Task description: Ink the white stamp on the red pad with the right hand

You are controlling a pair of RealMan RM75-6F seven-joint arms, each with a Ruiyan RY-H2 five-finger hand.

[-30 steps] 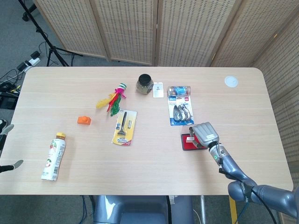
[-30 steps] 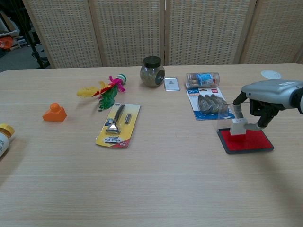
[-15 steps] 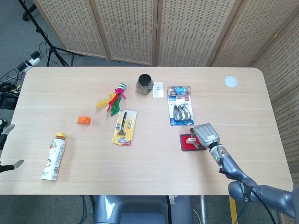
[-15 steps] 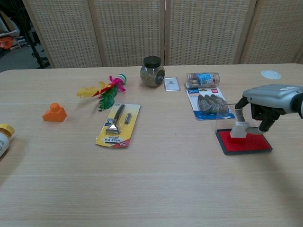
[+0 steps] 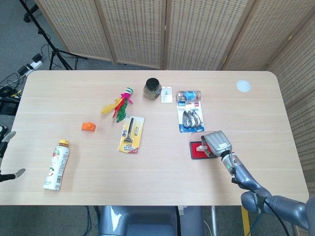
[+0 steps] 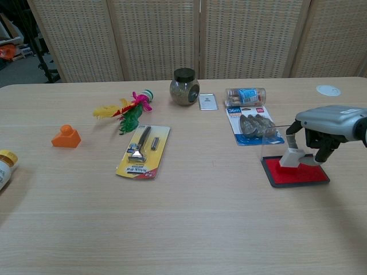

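The red ink pad [image 6: 296, 173] [image 5: 196, 152] lies in its dark tray at the right side of the table, with its clear lid standing open at the left edge. My right hand [image 6: 330, 120] [image 5: 217, 142] hovers over the pad and pinches the white stamp [image 6: 291, 157] [image 5: 201, 147] from above. The stamp's base rests on the red surface, tilted slightly. My left hand [image 5: 6, 155] shows only as fingertips at the left edge of the head view, holding nothing.
Behind the pad lies a blue blister pack [image 6: 253, 126] and a small clear bottle [image 6: 245, 95]. Further left are a dark-lidded jar [image 6: 184, 87], a white card [image 6: 207, 102], a razor pack [image 6: 144, 150], a feather toy [image 6: 126, 109], an orange block [image 6: 66, 137] and a drink bottle [image 5: 56, 164].
My right hand has barely moved, keeping the white stamp on the red pad. The pad has slid a little. The left hand has stayed put.
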